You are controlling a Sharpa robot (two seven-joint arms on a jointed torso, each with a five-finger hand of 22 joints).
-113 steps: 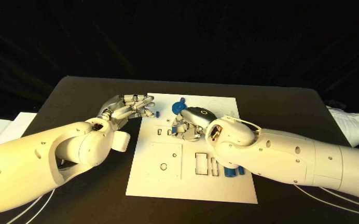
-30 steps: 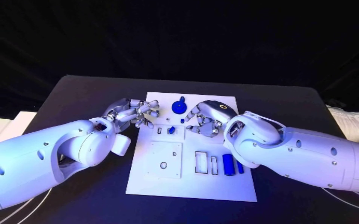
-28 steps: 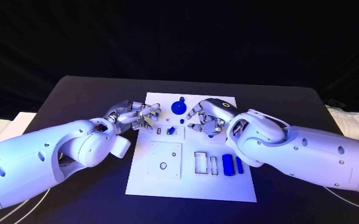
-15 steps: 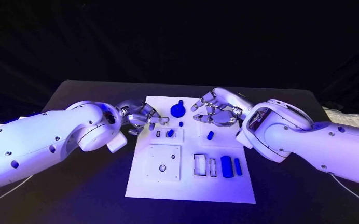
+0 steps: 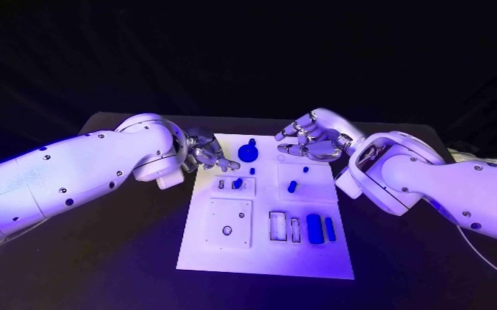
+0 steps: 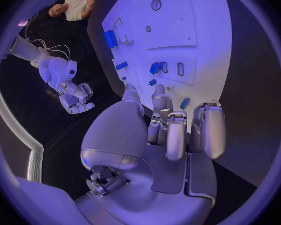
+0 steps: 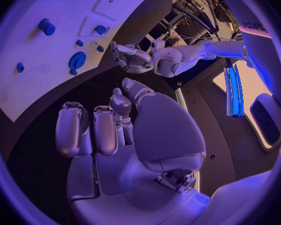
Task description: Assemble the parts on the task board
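The board [image 5: 248, 249] lies flat in the middle of the black desk [image 5: 124, 252]. The left hand [image 5: 207, 153] hovers at the board's far left edge, its fingers [image 6: 206, 130] curled loosely inward with nothing between them. The right hand [image 5: 311, 140] hangs above the board's far right corner, fingers [image 7: 75, 130] likewise bent in and holding nothing (both wrist views show bare palms).

The parts are spread over the board. A round blue part [image 5: 248, 152] stands near the far edge between the two hands. A smaller piece [image 5: 237, 182] sits in the left middle panel and another [image 5: 292, 186] just to its right. Two blue bars [image 5: 314, 229] lie side by side near the right edge, beside a slot [image 5: 278, 225].
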